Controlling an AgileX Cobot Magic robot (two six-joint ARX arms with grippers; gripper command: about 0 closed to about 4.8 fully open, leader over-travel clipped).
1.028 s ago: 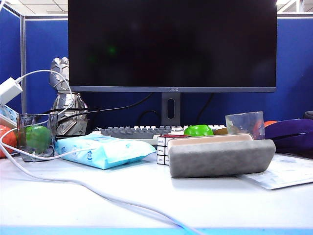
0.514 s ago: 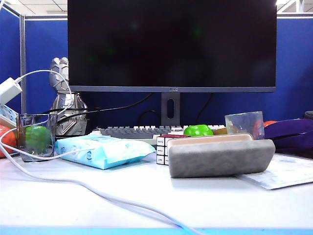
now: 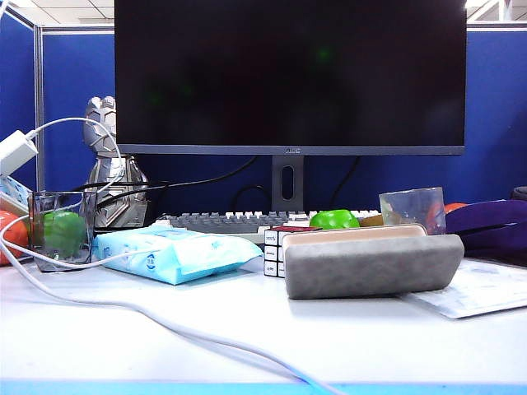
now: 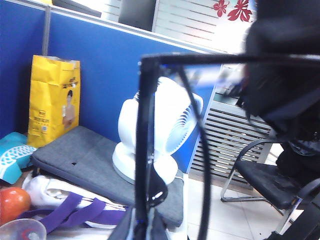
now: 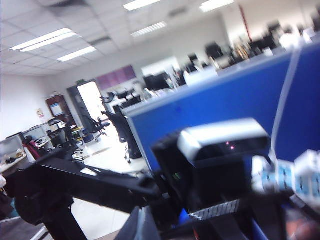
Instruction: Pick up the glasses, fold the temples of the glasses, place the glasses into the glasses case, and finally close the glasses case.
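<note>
On desk, glasses case (image 3: 370, 265): grey felt, lid open.

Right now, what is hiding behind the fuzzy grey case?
Behind the glasses case I see a puzzle cube, a green thing and a cup. The case covers their lower parts.

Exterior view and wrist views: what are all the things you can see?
monitor: one, black, back of desk.
keyboard: one, grey, under monitor.
figurine: one, silver, back left.
drinking glass: one, clear, green ball inside, far left.
tissue pack: one, light blue, left of middle.
cable: one, white, across the front.
puzzle cube: one, white-faced, beside glasses case.
glasses case: one, grey, right of middle.
plastic cup: one, clear, behind glasses case.
glasses: one, black, held up off desk.
left pincer: one, shut on glasses, outside exterior view.
right pincer: one, blurred, shut on nothing, outside exterior view.
</note>
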